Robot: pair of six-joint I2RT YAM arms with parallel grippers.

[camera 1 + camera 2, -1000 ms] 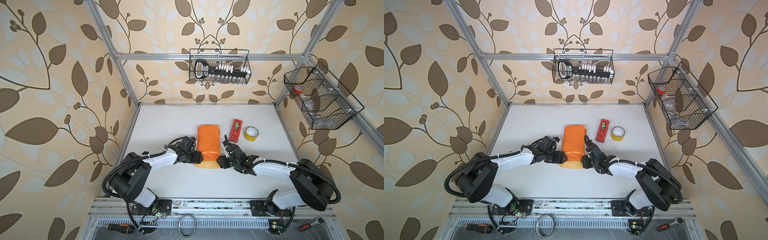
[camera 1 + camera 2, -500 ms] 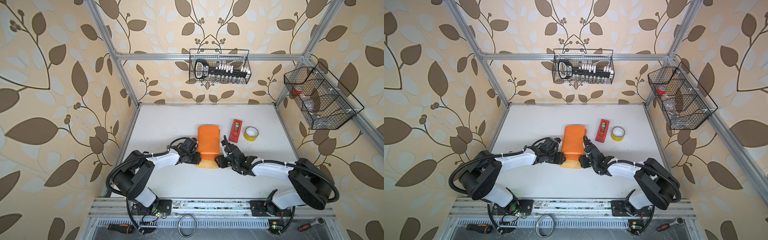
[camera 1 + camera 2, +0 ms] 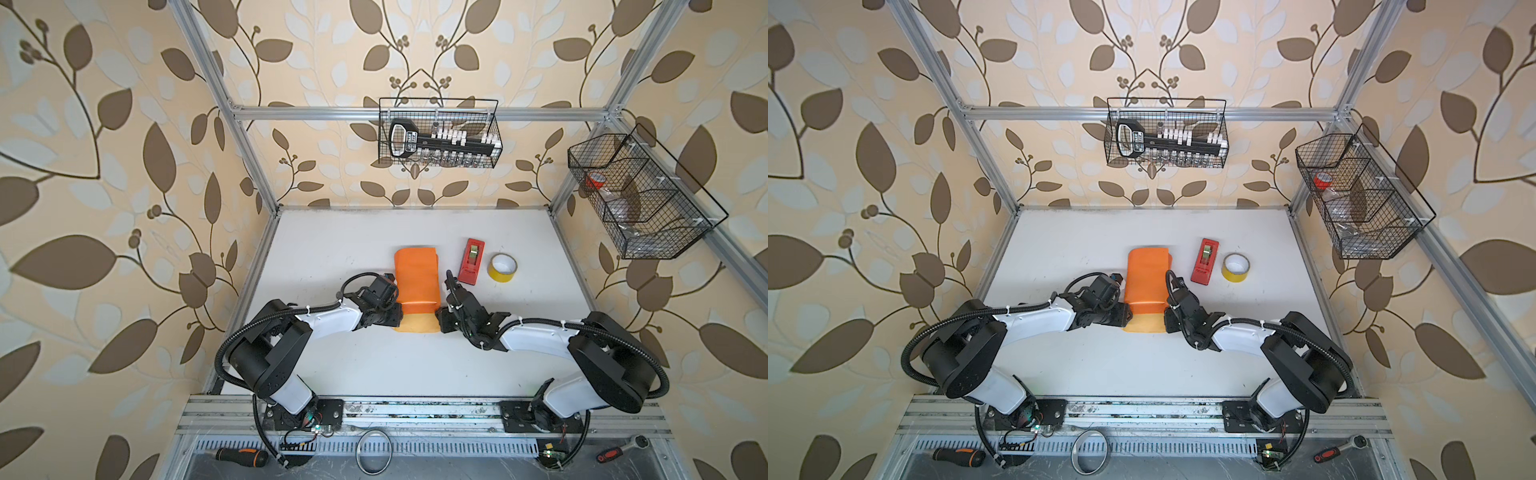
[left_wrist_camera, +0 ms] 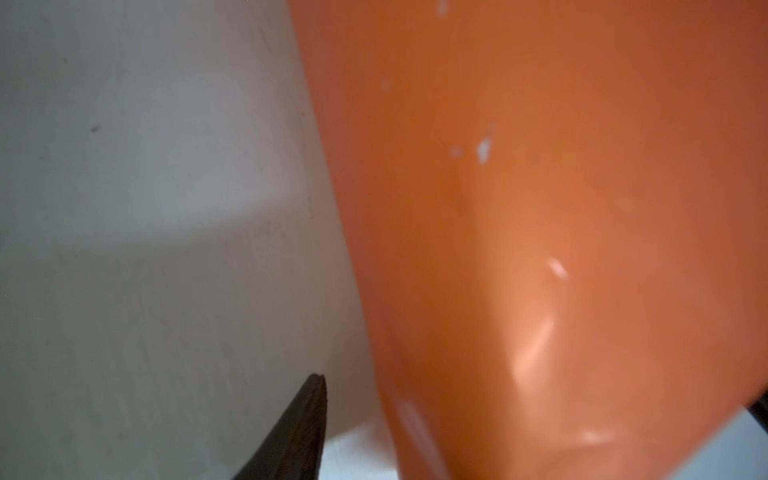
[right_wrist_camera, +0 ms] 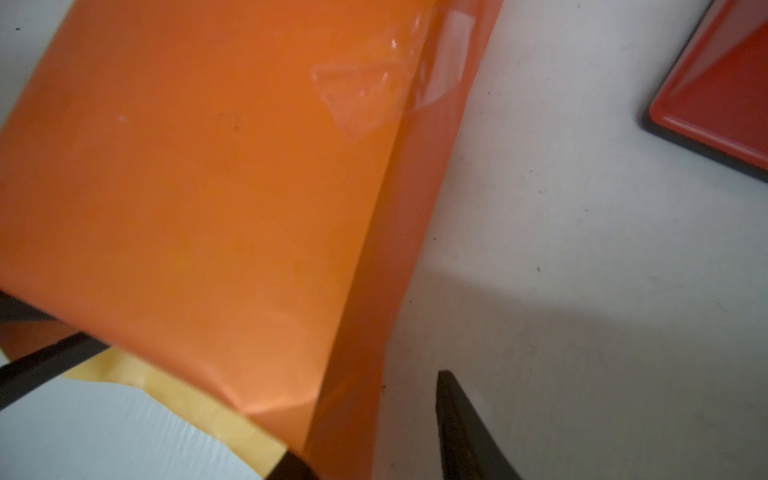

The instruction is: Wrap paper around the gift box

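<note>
The paper point(image 3: 417, 279) point(image 3: 1145, 277) lies folded into a glossy orange parcel mid-table, with a yellow-tan flap point(image 3: 415, 324) sticking out at its near end. The gift box is hidden inside it. My left gripper point(image 3: 397, 320) point(image 3: 1127, 318) is at the parcel's near left corner. In the left wrist view one finger point(image 4: 299, 428) stands apart from the orange paper point(image 4: 540, 208). My right gripper point(image 3: 440, 322) point(image 3: 1167, 322) point(image 5: 365, 415) straddles the near right corner. One finger point(image 5: 461, 432) stands clear of the paper wall point(image 5: 365, 332); the other lies under the flap.
A red tape dispenser point(image 3: 471, 266) point(image 5: 723, 91) and a yellow tape roll point(image 3: 502, 267) lie just right of the parcel. Wire baskets hang on the back wall point(image 3: 438, 133) and the right wall point(image 3: 640, 195). A screwdriver point(image 3: 237, 457) and a ratchet point(image 3: 623, 446) lie beyond the front rail.
Both grippers have edged inward against the parcel's near corners and their jaws have narrowed. The parcel has slid slightly toward the back.
</note>
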